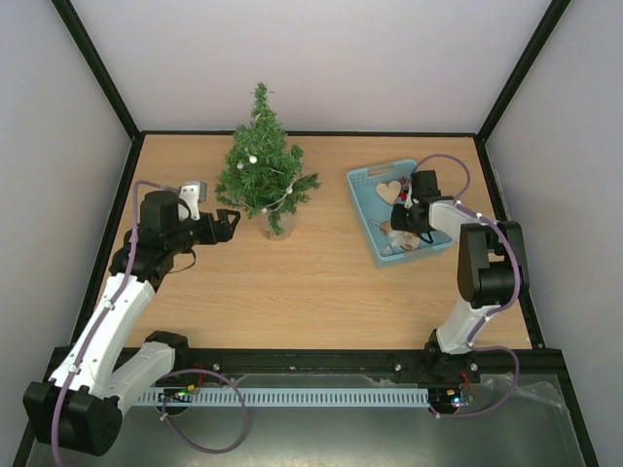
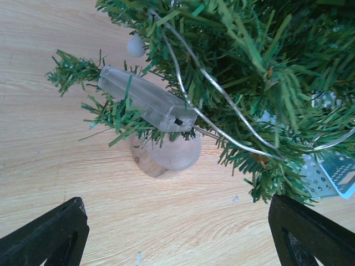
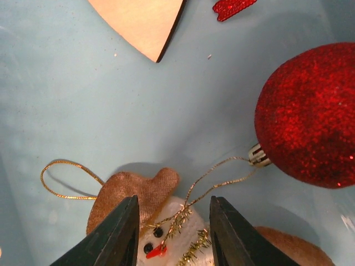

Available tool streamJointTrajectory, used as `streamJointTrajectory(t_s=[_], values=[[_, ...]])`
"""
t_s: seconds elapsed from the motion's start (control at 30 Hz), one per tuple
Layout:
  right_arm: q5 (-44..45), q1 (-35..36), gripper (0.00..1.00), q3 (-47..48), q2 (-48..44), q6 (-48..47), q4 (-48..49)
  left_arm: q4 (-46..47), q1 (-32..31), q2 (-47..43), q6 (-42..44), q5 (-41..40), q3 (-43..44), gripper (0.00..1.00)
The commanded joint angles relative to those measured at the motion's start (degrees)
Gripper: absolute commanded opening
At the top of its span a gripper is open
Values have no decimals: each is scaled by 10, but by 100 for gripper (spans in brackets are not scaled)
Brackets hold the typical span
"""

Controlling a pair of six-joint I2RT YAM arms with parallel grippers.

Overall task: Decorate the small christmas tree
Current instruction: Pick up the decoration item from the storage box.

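The small christmas tree stands on a round wooden base at the back middle of the table, with a thin light wire and a clear battery box in its branches. My left gripper is open and empty just left of the tree's base. My right gripper is open inside the blue basket, its fingertips on either side of a snowman ornament with a brown hat. A red glitter ball with a gold loop lies to its right.
A wooden heart and a red glittery piece also lie in the basket. The basket's corner shows behind the tree in the left wrist view. Black frame rails and grey walls enclose the table.
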Motion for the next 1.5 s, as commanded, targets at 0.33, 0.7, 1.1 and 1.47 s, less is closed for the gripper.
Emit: streamJointTrajectory(t_s=[0.33,0.7,1.1,1.47], values=[[-5,-1,33,8,-46,-17,-66,-13,-2,-8,-13,33,32,89],[-24,-1,30,5,-27,-33,-67,-12,-2,-13,-18,46,40,87],[-48,-1,5,5,-37,-31,-76,-17,-2,-19,-18,55,45,84],[-25,-1,2,16,-123,8,-68,-16,-2,-31,-31,68,53,82]])
